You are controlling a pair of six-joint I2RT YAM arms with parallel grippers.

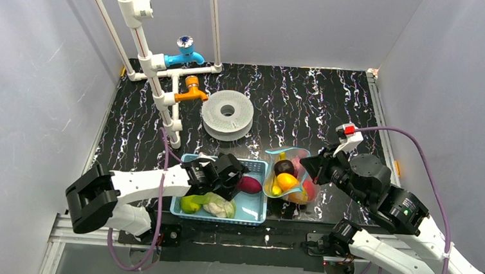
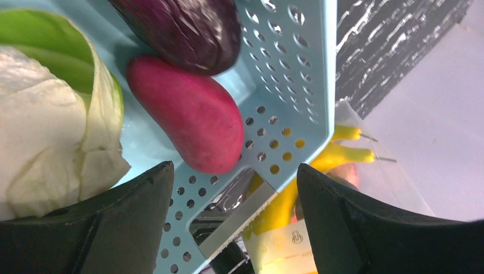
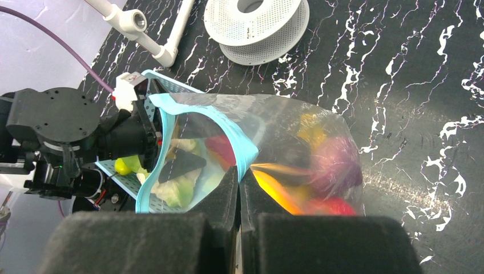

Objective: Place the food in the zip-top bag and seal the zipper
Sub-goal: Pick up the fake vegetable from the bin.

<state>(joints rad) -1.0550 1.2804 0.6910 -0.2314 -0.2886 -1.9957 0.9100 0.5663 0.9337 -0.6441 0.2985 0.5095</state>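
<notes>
The zip-top bag (image 1: 287,177) stands open right of the basket, holding yellow bananas (image 1: 275,188), an orange piece (image 1: 286,181), a dark maroon piece (image 1: 283,166) and a red apple (image 1: 308,188). My right gripper (image 1: 316,168) is shut on the bag's teal zipper (image 3: 233,138) edge and holds the mouth open; in the right wrist view the gripper (image 3: 240,174) pinches the strip. My left gripper (image 1: 235,176) is open inside the basket, empty, just above a maroon-pink piece (image 2: 188,114). The left wrist view also shows the purple eggplant (image 2: 182,25), white cauliflower (image 2: 45,131) and a green piece (image 2: 34,40).
The light-blue slotted basket (image 1: 257,210) sits at the table's near edge, its perforated wall (image 2: 285,85) between my left gripper and the bag. A white spool (image 1: 227,114) lies behind it. White pipes with a blue tap (image 1: 184,53) and an orange tap (image 1: 191,91) stand at the back left.
</notes>
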